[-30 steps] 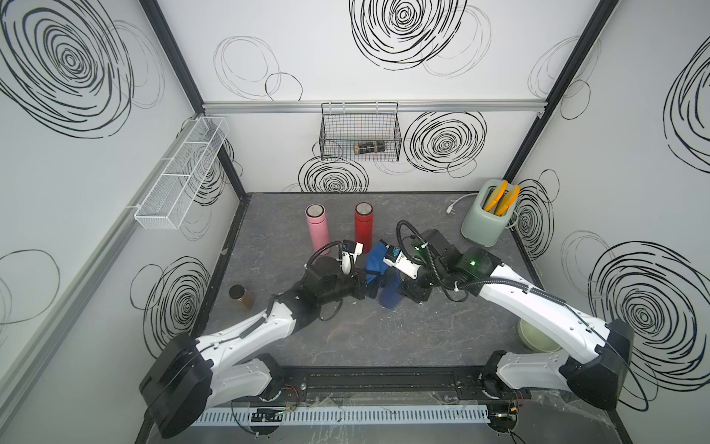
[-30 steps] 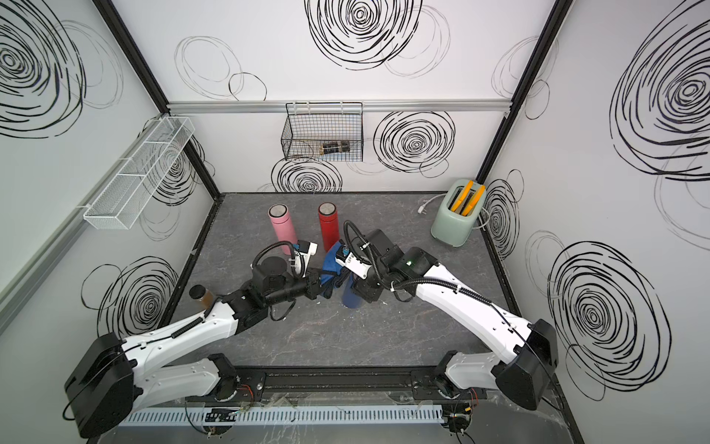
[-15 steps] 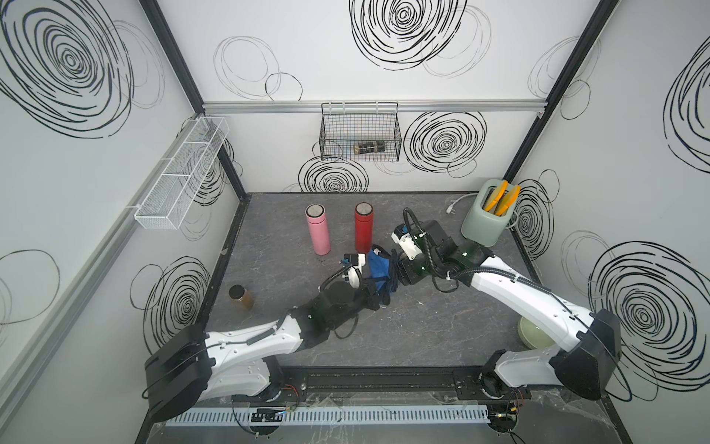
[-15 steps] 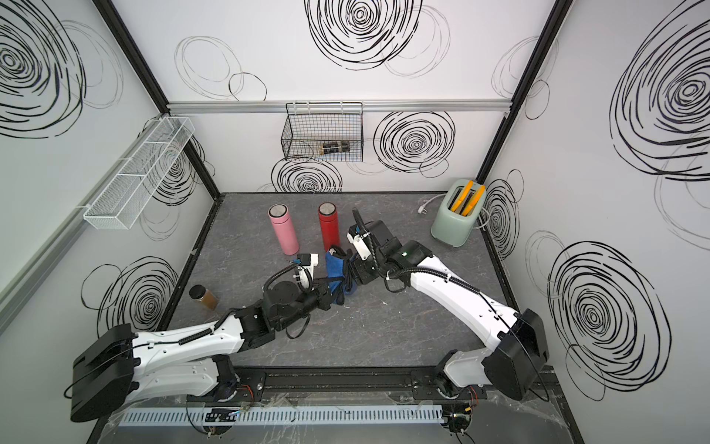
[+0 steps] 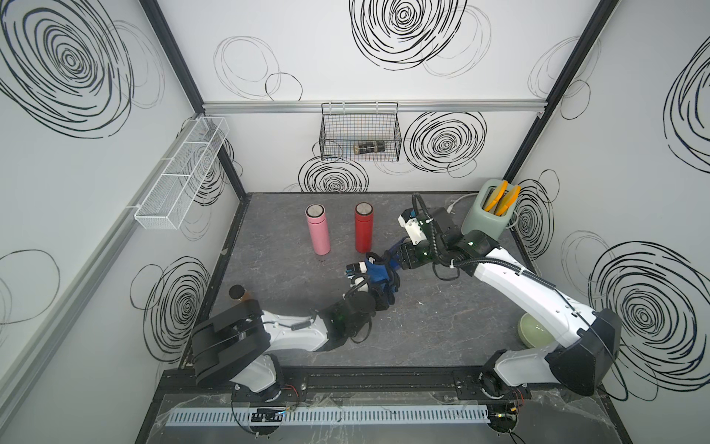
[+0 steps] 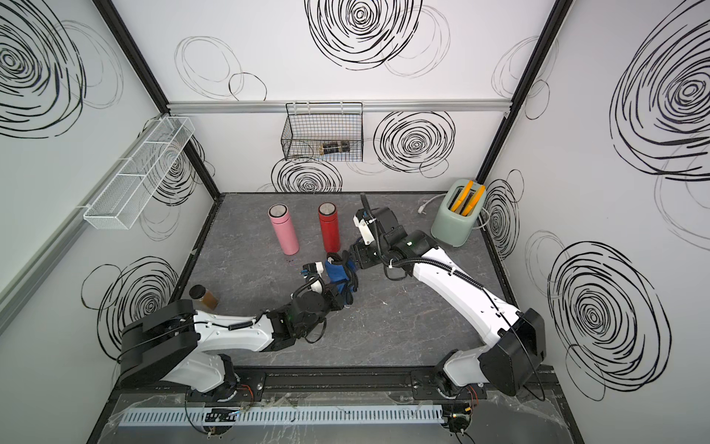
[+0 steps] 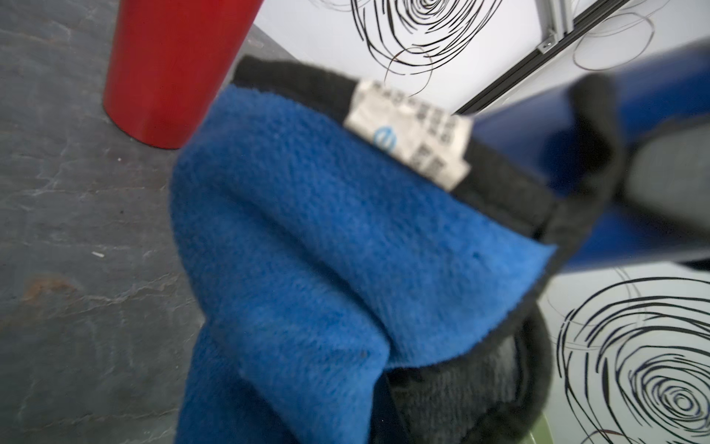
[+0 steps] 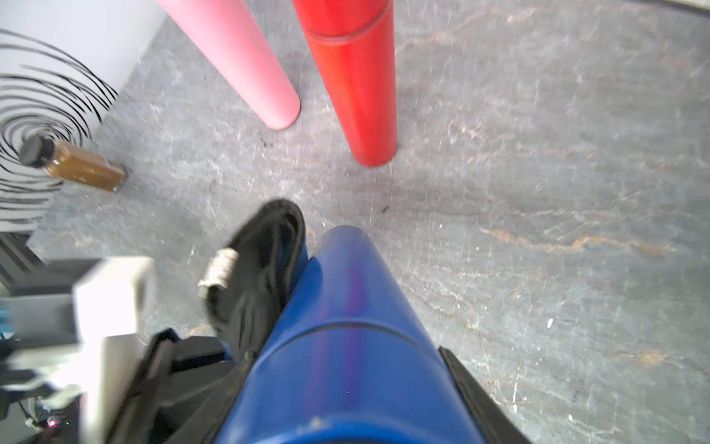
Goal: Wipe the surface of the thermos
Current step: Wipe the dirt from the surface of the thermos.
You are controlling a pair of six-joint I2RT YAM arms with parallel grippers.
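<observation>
Over the last second the left arm [image 5: 292,330] had sunk low over the bench [image 5: 422,330], and the right arm [image 5: 511,280] had drawn back toward the toaster [image 5: 480,226], taking the blue thermos [image 8: 345,326] along. The thermos hung tilted off the bench, just in front of the red thermos [image 5: 364,230], clamped in the right jaws. The left jaws were closed on the cloth [image 7: 307,250], which lay against its side. This looked like a wiping stroke under way, with surface left to cover.
</observation>
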